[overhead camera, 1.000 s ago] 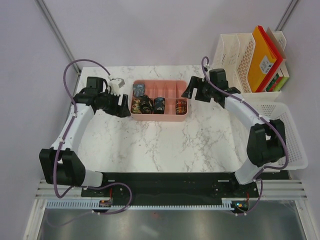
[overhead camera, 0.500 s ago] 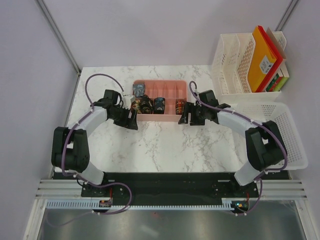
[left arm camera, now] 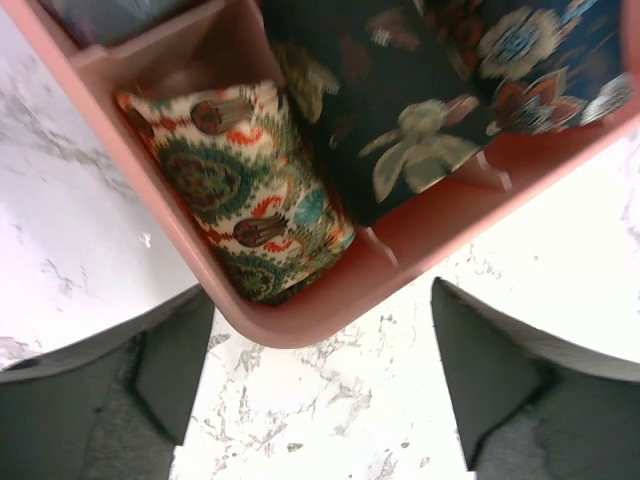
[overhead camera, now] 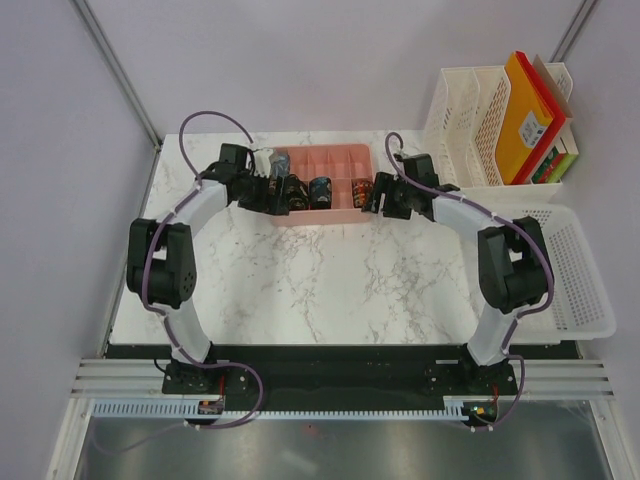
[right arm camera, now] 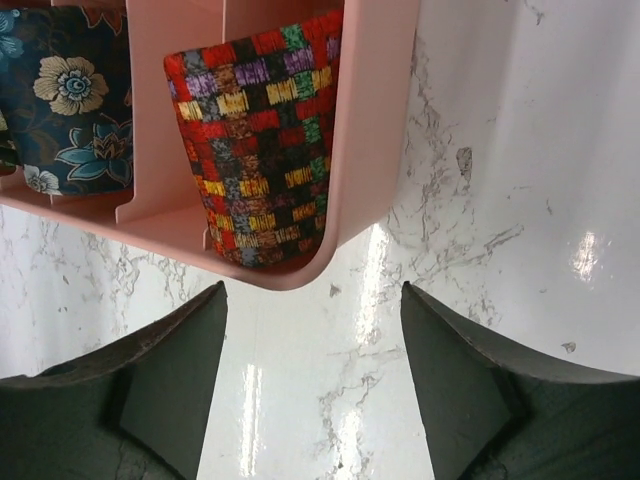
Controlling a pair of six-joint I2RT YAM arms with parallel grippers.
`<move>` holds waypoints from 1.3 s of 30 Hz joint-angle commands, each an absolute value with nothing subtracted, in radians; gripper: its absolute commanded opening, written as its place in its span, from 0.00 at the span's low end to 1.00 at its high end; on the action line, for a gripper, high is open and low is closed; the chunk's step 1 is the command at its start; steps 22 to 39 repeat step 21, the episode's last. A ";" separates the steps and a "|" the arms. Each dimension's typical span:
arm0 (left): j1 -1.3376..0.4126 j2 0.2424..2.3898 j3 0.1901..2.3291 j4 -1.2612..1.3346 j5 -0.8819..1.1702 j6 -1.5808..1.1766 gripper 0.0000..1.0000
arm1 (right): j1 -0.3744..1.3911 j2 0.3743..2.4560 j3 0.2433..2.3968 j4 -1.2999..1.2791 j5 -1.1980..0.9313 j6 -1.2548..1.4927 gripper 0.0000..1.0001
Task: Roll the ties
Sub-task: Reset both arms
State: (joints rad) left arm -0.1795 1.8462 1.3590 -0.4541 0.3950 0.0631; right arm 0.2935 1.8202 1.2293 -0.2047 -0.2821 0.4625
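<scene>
Ties (overhead camera: 320, 190) sit coiled in the compartments of a pink tray (overhead camera: 340, 156) at the far side of the desk (overhead camera: 320, 290), a red checked coil (right arm camera: 262, 140) at its right end and a paisley coil (left arm camera: 240, 190) at its left. No loose strip shows, so the rolling looks finished or nearly so. Left end effector (left arm camera: 320, 390) and right end effector (right arm camera: 312, 390) hover at the tray's near corners, fingers apart, holding nothing. From above, the arms cover the tray's ends, and a greyish coil (overhead camera: 279, 161) is hard to make out.

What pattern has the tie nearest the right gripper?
The tie: red, yellow, green checks; clearest in right wrist view.
</scene>
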 commanded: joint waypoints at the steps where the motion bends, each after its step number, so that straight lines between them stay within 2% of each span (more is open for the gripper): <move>1: -0.161 1.752 1.405 -0.495 0.460 0.074 1.00 | 0.296 1.716 1.241 -0.209 -0.324 0.407 0.80; 2: -0.158 1.667 1.364 -0.502 0.463 0.081 1.00 | 0.296 1.680 1.236 -0.234 -0.325 0.391 0.82; 3: -0.158 1.622 1.347 -0.524 0.457 0.096 1.00 | 0.295 1.645 1.226 -0.245 -0.325 0.373 0.89; 6: -0.150 1.487 1.335 -0.616 0.449 0.100 1.00 | 0.287 1.485 1.221 -0.296 -0.315 0.315 0.98; 13: -0.045 1.307 1.345 -0.707 0.474 0.028 1.00 | 0.206 1.367 1.190 -0.377 -0.261 0.278 0.98; 19: -0.002 1.203 1.263 -0.703 0.394 0.031 0.99 | 0.118 1.318 1.172 -0.393 -0.264 0.272 0.98; 39: -0.002 1.200 1.255 -0.699 0.382 0.038 0.99 | 0.109 1.312 1.192 -0.393 -0.261 0.267 0.98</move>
